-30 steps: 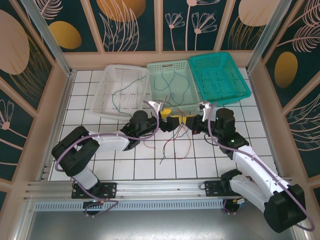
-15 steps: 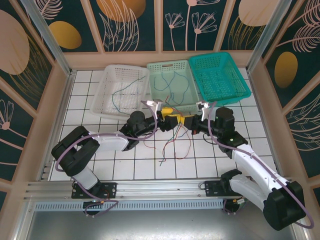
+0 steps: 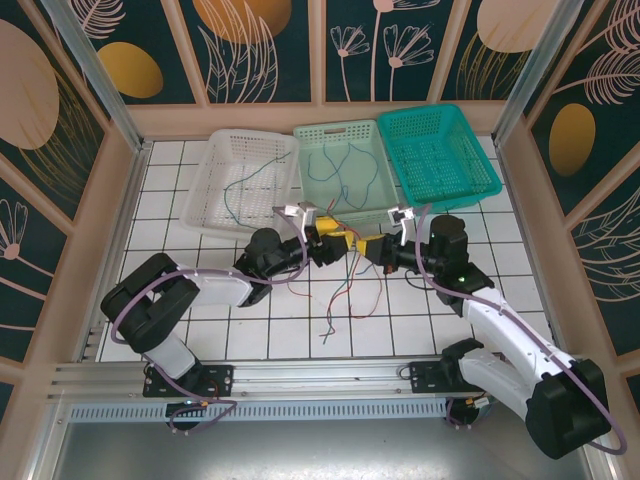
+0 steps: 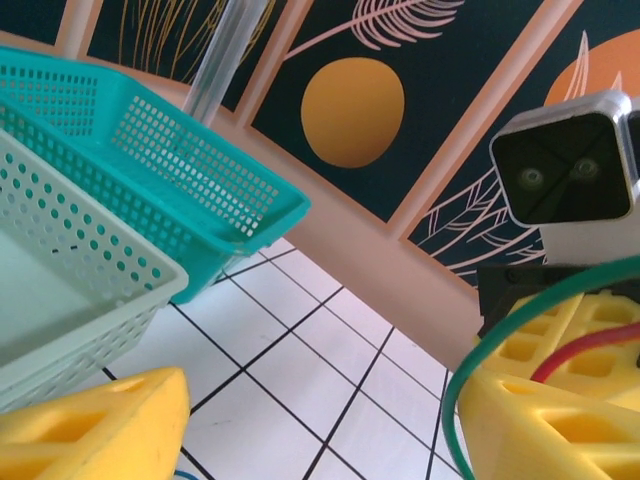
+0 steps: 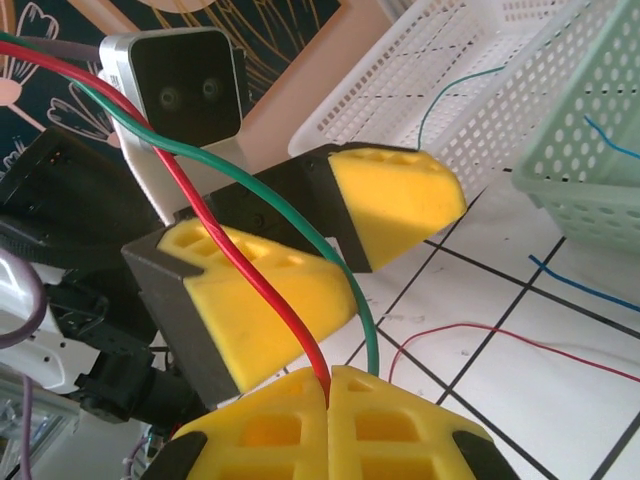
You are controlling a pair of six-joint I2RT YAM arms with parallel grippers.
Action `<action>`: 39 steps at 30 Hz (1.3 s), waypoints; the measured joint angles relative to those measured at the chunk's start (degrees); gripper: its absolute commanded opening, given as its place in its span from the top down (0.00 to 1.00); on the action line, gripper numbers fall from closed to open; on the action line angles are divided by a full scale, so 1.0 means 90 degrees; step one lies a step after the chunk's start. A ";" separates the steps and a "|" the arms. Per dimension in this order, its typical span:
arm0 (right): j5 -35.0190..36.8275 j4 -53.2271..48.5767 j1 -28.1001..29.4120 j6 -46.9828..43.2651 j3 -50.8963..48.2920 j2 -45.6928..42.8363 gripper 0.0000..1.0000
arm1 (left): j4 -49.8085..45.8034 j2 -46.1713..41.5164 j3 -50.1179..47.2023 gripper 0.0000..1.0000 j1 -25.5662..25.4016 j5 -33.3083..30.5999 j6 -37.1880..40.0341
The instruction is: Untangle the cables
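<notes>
Right gripper (image 5: 328, 385) pinched tight on red and green cables (image 5: 312, 360) above the white tiles (image 3: 250, 330), loose ends trailing onto them; left gripper (image 3: 328, 243) faces it, fingers spread wide. Beyond, other cables (image 3: 335, 165) lie in the white basket (image 3: 255, 135) and pale green basket (image 3: 335, 127), beside a teal basket (image 3: 420, 110)

Top camera looked steeply down over the whole bench (image 3: 250, 335); both wrist cameras (image 4: 565, 170), low and close, faced each other, sharing the mint basket (image 4: 60, 300).
</notes>
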 measured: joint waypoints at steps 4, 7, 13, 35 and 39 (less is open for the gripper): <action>-0.0170 0.0061 0.0000 0.0049 -0.0007 0.0114 1.00 | 0.0182 -0.0036 -0.0002 0.26 0.0000 0.0070 0.0002; -0.0248 0.0163 0.0000 0.0102 -0.0007 0.0209 1.00 | 0.0304 -0.0034 -0.0010 0.28 0.0000 0.0216 0.0000; -0.0410 0.0398 0.0000 0.0262 -0.0063 0.0270 1.00 | 0.0398 -0.0034 -0.0010 0.37 0.0007 0.0430 -0.0032; -0.0464 -0.0486 -0.0707 0.0073 0.0136 -0.0425 1.00 | -0.2251 -0.0457 0.0219 1.00 0.0080 -0.1739 0.0202; -0.0476 -0.0811 -0.1003 -0.0100 0.0304 -0.0678 1.00 | -0.3196 -0.0474 0.0364 1.00 0.0143 -0.2594 0.0202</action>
